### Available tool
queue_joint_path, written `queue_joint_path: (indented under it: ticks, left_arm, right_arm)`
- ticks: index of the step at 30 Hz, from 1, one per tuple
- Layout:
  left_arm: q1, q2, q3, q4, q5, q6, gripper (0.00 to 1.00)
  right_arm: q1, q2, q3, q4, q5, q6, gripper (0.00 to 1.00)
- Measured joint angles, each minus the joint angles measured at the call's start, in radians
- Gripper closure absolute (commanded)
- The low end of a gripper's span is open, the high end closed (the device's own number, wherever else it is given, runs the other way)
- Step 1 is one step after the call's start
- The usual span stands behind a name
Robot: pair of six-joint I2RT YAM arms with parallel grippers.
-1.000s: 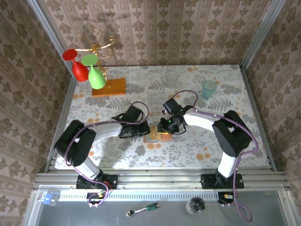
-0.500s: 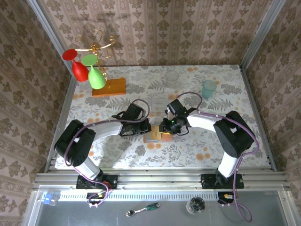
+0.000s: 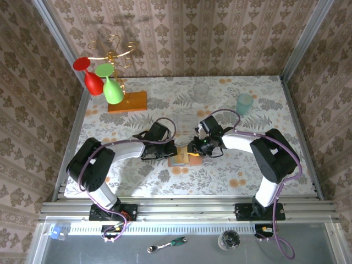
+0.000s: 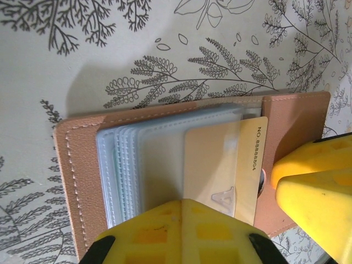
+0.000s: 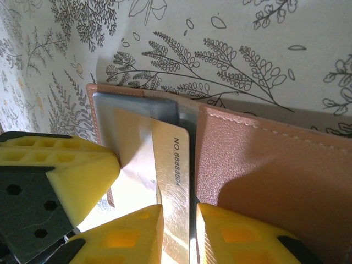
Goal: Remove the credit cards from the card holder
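The card holder (image 3: 180,160) lies open on the floral cloth, brown leather (image 4: 77,176) around clear grey-blue pockets (image 4: 126,165). A golden-tan credit card (image 4: 220,159) sticks halfway out of the pockets toward the right flap (image 5: 264,165). My left gripper (image 4: 182,201) is shut, its yellow tips down on the pocket stack beside the card. My right gripper (image 5: 179,208) has its jaws narrowly apart around the card's (image 5: 173,165) free end, with a thin gap at the right finger. In the top view the left gripper (image 3: 169,152) and right gripper (image 3: 192,149) meet over the holder.
A gold stand with red and green glasses (image 3: 102,80) on an orange wooden slab (image 3: 127,102) is at the back left. A clear box (image 3: 187,120) sits just behind the holder. A clear cup (image 3: 201,89) and a teal cup (image 3: 244,103) stand farther back.
The right wrist has shifted slightly to the right and its jaws have narrowed around the card. The left gripper has stayed on the holder.
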Motion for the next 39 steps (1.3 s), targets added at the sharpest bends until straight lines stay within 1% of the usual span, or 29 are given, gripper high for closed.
queue_joint_path:
  ticks: [5,16,24,28,35,39]
  left_arm:
    - [0.000,0.002,0.002,0.001,0.002,0.000,1.00]
    - [0.000,0.003,0.002,0.001,0.003,0.000,1.00]
    - [0.000,0.003,0.002,0.001,0.003,0.000,1.00]
    - [0.000,0.003,0.002,0.001,0.003,0.000,1.00]
    - [0.000,0.003,0.002,0.001,0.003,0.000,1.00]
    - [0.000,0.003,0.002,0.001,0.003,0.000,1.00]
  right_arm:
    - [-0.004,0.026,-0.010,0.031,-0.028,0.004,0.76]
    - [-0.005,0.049,-0.031,0.098,-0.083,0.027,0.82]
    - [-0.013,0.054,-0.045,0.135,-0.103,0.047,0.88]
    - [-0.021,0.054,-0.052,0.141,-0.111,0.048,0.90]
    - [-0.054,0.006,-0.076,0.123,-0.111,0.035,0.92]
    - [-0.082,-0.036,-0.081,0.082,-0.104,0.012,0.93]
